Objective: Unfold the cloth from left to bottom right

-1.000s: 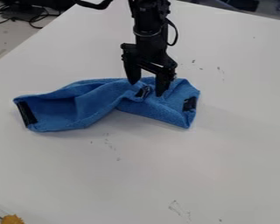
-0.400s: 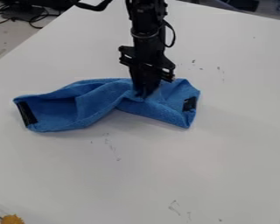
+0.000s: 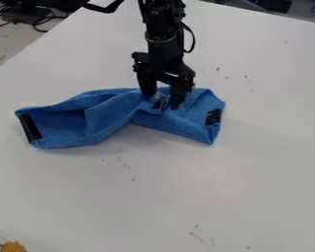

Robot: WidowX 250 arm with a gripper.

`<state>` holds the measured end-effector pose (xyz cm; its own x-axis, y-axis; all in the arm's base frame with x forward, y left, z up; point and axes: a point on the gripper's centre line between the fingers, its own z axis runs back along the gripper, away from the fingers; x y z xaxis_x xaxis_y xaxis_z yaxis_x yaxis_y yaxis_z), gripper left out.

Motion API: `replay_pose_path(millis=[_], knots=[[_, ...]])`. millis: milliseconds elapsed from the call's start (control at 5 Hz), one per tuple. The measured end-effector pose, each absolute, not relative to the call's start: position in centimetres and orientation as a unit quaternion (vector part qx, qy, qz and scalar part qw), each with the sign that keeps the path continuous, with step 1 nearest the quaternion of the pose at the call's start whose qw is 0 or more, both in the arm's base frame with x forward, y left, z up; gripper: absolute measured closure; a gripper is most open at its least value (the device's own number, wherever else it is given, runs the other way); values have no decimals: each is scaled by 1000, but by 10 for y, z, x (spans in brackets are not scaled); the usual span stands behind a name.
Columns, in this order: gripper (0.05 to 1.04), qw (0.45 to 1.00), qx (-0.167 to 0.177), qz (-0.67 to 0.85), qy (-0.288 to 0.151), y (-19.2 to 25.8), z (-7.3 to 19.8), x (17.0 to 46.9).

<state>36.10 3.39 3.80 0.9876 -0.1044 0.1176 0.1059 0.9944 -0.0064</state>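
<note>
Pincer (image 3: 163,101) gapes over cloth (image 3: 112,115), inside the table's (image 3: 186,197) edges.

The cloth (image 3: 110,118) is plain blue with black patches; the bench (image 3: 153,187) is white, faintly marked grey.

Slanting downward view from above

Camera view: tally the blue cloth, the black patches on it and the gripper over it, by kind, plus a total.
Cloth: 1
Black patches: 3 (picture-left patch, middle patch, picture-right patch)
Gripper: 1, jaws open
Total: 5
</note>
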Motion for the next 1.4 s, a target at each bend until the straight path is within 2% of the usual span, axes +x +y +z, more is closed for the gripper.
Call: replay_pose_path(millis=[200, 400, 800, 1000, 1400], knots=[[78, 996, -11, -58, -59, 33, 37, 362], [122, 997, -16, -53, -59, 34, 34, 363], [709, 997, -23, -51, -58, 36, 29, 363], [875, 997, -26, -54, -53, 35, 26, 362], [1012, 997, -15, -59, -51, 39, 29, 364]])
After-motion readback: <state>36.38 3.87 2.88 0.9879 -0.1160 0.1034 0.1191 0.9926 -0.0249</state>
